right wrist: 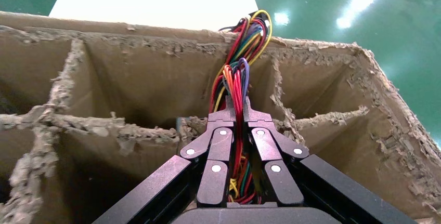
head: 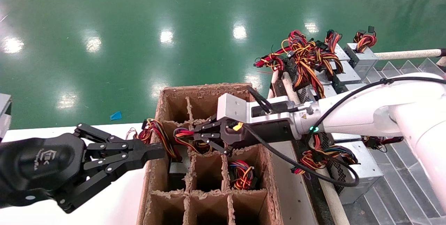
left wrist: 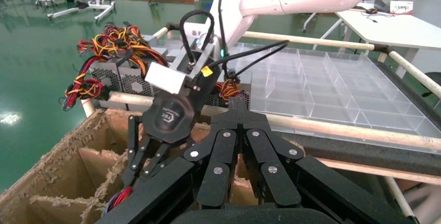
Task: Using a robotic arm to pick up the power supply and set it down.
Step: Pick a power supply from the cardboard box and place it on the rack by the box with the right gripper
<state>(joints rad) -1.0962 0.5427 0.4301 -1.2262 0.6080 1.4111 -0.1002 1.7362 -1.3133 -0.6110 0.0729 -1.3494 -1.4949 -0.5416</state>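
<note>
Two black link-fingered grippers meet over the brown cardboard divider box (head: 158,183). Nearest, the left gripper (head: 158,150) hangs at the box's left wall with its fingers pressed together on nothing. Beyond it, the right gripper (right wrist: 236,112) on the glossy white robotic arm (head: 366,111) is clamped on the red, yellow and orange wire bundle (right wrist: 240,52) of the silver-grey power supply (head: 179,165), whose metal body sits low in a middle compartment beneath those fingers. Farther right, more power supplies (head: 348,68) crowd a rack.
</note>
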